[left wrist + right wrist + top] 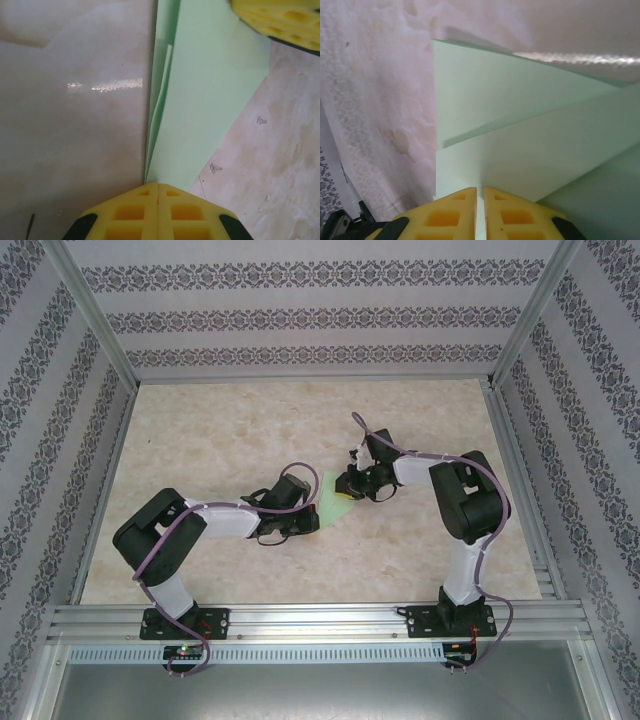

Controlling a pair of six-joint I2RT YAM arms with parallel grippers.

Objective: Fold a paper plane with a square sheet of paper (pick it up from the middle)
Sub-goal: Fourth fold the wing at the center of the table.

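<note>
The pale-green sheet of paper [333,508] is folded into a pointed, layered paper plane shape and lies between the two arms on the middle of the table. My left gripper [312,518] is shut on its narrow tip [152,177], the yellow pads pressed together [158,186]. My right gripper [348,492] is over the wide end on the other side. Its yellow fingers [285,20] show at the top right of the left wrist view. In the right wrist view its jaws [480,190] stand a thin slit apart with the paper under them.
The beige marbled tabletop [220,440] lies under the paper, with patterned walls on three sides. A metal rail [320,620] runs along the near edge, where both arm bases are bolted.
</note>
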